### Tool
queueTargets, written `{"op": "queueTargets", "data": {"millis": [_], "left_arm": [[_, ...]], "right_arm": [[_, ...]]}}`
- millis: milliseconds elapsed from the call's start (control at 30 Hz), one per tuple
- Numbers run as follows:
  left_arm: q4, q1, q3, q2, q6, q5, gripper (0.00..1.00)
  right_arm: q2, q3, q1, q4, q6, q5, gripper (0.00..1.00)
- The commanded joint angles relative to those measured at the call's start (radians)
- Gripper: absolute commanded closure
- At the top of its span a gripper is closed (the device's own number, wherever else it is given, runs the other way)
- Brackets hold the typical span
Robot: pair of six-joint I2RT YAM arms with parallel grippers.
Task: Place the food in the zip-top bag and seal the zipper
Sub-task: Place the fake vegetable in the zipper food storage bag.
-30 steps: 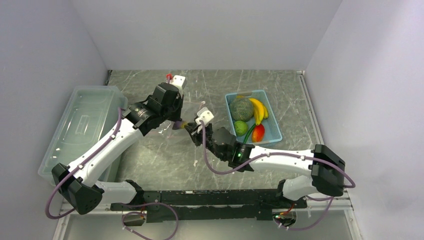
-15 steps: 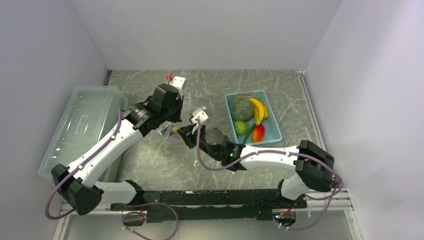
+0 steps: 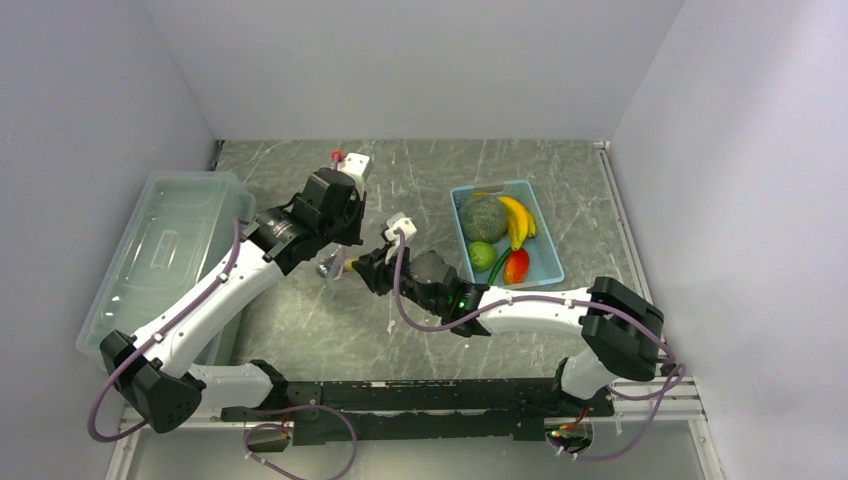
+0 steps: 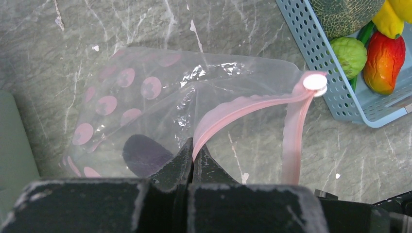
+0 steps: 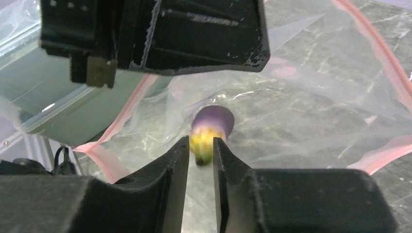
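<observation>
Your left claw [image 4: 193, 145] was clenched on the zipper [image 4: 243, 103], pinching the pink strip at the lower centre of the left wrist frame, with that edge of the bag [image 4: 214, 82] raised over the table [image 4: 121, 24]. From the pinch the strip curved up to the right to a white slider [image 4: 315, 81], then dropped down again, so the mouth gaped. The clear wall, printed with pink dots on its left side, spread across the middle of that frame, and a dark purple shape showed through it at lower left

Your right claw [image 5: 200, 143] sat at the bottom centre of the right wrist frame, its fingers a little apart. The eggplant [image 5: 214, 121] lay just past the tips with its yellow-green end between them, within the open mouth, pink strip running on either side. It was blurred, so you could not tell whether the claw gripped it or merely flanked it

In the top frame both claws met at the centre, left of the basket [image 3: 505, 186]. The banana [image 3: 516, 220], dark green fruit [image 3: 483, 217], lime-green fruit [image 3: 482, 256] and red-orange fruit [image 3: 517, 266] lay in the basket, right of centre, with the thin green vegetable [image 3: 499, 262] between the last two. The bin [image 3: 160, 250] stood at the left edge
</observation>
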Motion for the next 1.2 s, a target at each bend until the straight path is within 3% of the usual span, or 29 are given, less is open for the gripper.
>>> {"op": "queueTargets", "data": {"millis": [0,233,633,867,1167], "left_arm": [[0.051,0.004,-0.007,-0.030,0.010,0.007,1.00],[0.053,0.004,-0.013,-0.037,0.013,-0.005,1.00],[0.060,0.004,-0.022,-0.056,0.019,-0.005,1.00],[0.061,0.003,-0.026,-0.058,0.023,-0.004,1.00],[0.060,0.004,-0.025,-0.057,0.029,-0.010,1.00]], "right_arm": [[-0.038,-0.013,-0.003,0.038,-0.022,-0.099,0.69],[-0.082,-0.042,-0.004,0.015,-0.066,-0.186,0.57],[-0.297,-0.091,-0.003,-0.146,-0.157,-0.010,0.52],[-0.404,-0.068,-0.009,-0.317,-0.157,-0.010,0.52],[-0.427,0.026,-0.199,-0.555,-0.157,-0.010,0.52]]}}
